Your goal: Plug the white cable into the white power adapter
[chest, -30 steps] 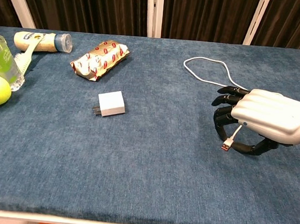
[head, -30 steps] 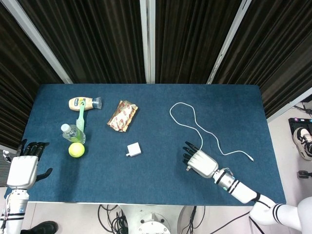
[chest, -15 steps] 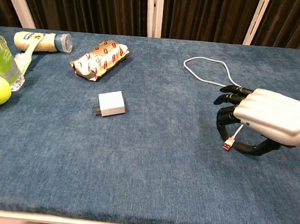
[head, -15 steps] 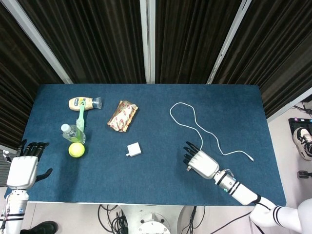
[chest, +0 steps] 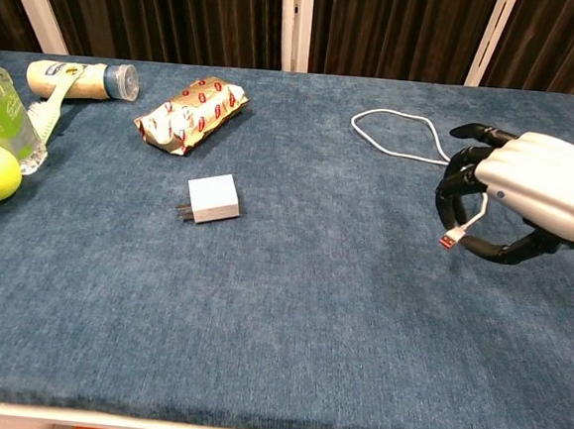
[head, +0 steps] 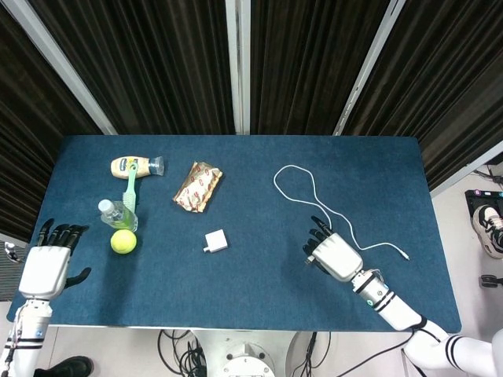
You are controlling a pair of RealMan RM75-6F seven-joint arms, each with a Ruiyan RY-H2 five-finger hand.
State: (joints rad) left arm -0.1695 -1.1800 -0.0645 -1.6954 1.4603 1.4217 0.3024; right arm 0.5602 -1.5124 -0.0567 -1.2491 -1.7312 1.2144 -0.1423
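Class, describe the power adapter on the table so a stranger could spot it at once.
Start at the blue table and look near its middle, toward the front edge. The power adapter lies alone there, below the gold snack packet and left of the right hand. It is the only small white cube, with metal prongs sticking out one side.

Matt cloth table [chest: 290,304], seemingly foil wrapper [chest: 191,113]
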